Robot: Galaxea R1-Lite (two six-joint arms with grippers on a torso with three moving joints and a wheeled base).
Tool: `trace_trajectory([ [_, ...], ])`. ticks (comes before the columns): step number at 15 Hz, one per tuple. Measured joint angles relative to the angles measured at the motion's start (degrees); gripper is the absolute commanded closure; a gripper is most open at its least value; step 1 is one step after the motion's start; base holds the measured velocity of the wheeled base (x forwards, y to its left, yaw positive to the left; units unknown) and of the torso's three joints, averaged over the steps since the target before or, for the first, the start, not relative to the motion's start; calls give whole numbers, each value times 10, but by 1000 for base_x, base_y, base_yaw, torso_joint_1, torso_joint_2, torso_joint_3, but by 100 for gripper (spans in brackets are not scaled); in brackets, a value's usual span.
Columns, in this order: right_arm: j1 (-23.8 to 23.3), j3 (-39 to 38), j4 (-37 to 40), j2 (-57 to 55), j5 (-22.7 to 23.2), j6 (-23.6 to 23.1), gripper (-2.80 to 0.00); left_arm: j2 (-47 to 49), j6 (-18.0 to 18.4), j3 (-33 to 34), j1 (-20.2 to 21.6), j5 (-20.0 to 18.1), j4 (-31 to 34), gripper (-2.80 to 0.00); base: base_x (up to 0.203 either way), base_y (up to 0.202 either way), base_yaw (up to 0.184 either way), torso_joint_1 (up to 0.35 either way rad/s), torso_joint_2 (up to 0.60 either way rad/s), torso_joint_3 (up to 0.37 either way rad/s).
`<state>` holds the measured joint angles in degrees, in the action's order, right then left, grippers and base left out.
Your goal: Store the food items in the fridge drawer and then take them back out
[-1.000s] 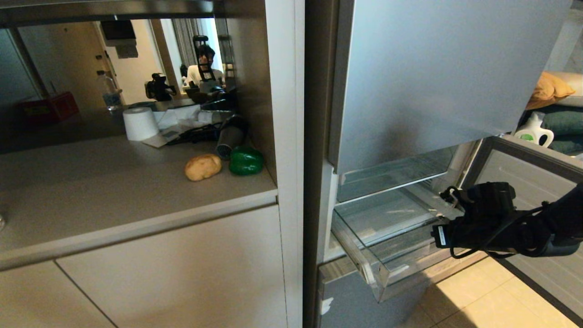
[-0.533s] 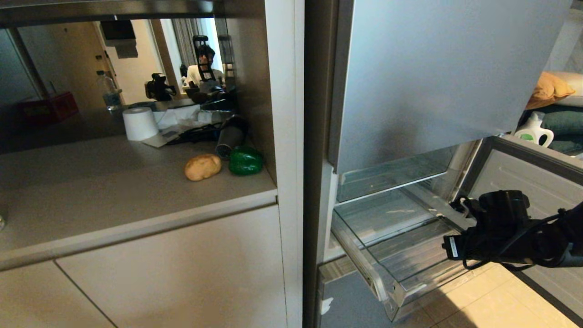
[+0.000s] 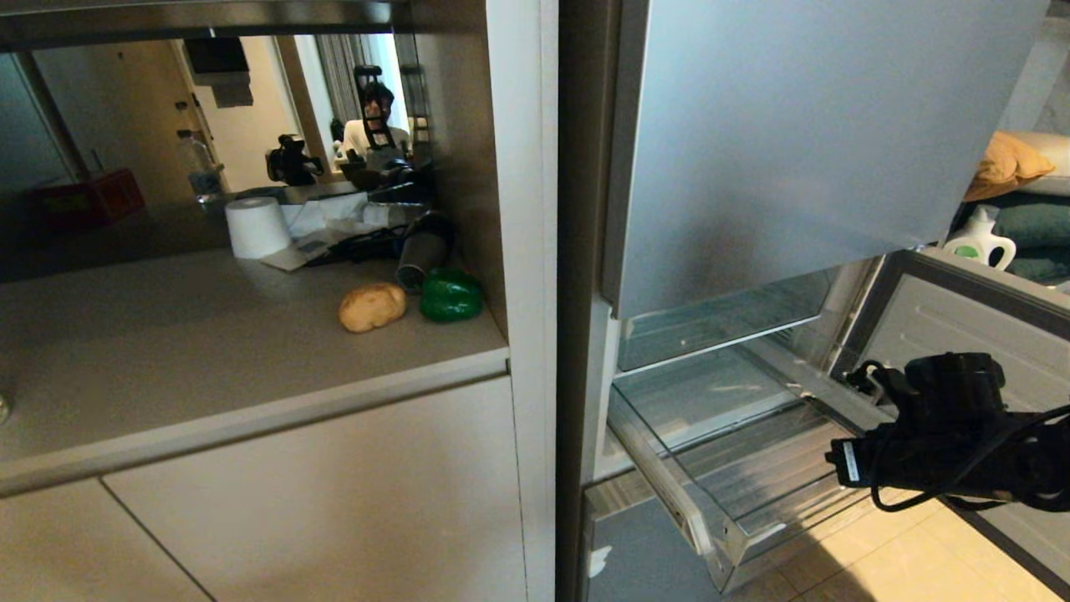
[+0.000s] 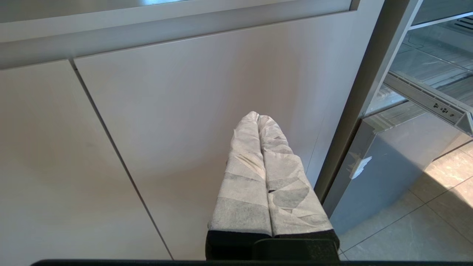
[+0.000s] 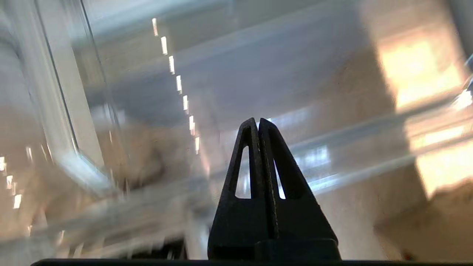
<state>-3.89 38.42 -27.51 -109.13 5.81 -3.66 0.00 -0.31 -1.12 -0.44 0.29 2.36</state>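
Beside the pulled-out fridge drawer (image 3: 736, 493), the right gripper (image 5: 258, 123) points slantwise down, closed, empty.

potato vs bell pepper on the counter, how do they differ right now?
Colour: the lumpy tan-yellow potato is pale and matte, while the glossy dark green bell pepper shines.
Shape: the potato is an elongated oval; the pepper is blockier and lobed.
Place: the pepper lies nearer the cabinet's side wall, against a dark cylindrical object; the potato lies on its other side, toward open counter.
Shared: similar size, both resting on the beige countertop, neither in the pulled-out clear plastic fridge drawer.
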Motion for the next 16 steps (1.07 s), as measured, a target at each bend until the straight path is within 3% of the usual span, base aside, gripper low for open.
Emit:
trace_trajectory([
  [3, 21, -5, -82, 8, 2, 1, 0, 0, 0, 0, 0, 0, 0, 0, 0, 0, 0, 0, 0, 0],
  [6, 75, -33, -141, 36, 3, 2, 0, 0, 0, 0, 0, 0, 0, 0, 0, 0, 0, 0, 0, 0],
  [10, 196, -59, -147, 101, 1, 9, 0, 0, 0, 0, 0, 0, 0, 0, 0, 0, 0, 0, 0, 0],
  [14, 328, -39, -148, 123, -57, 13, 0, 0, 0, 0, 0, 0, 0, 0, 0, 0, 0, 0, 0, 0],
  [16, 366, -8, -149, 111, -76, 13, 0, 0, 0, 0, 0, 0, 0, 0, 0, 0, 0, 0, 0, 0],
])
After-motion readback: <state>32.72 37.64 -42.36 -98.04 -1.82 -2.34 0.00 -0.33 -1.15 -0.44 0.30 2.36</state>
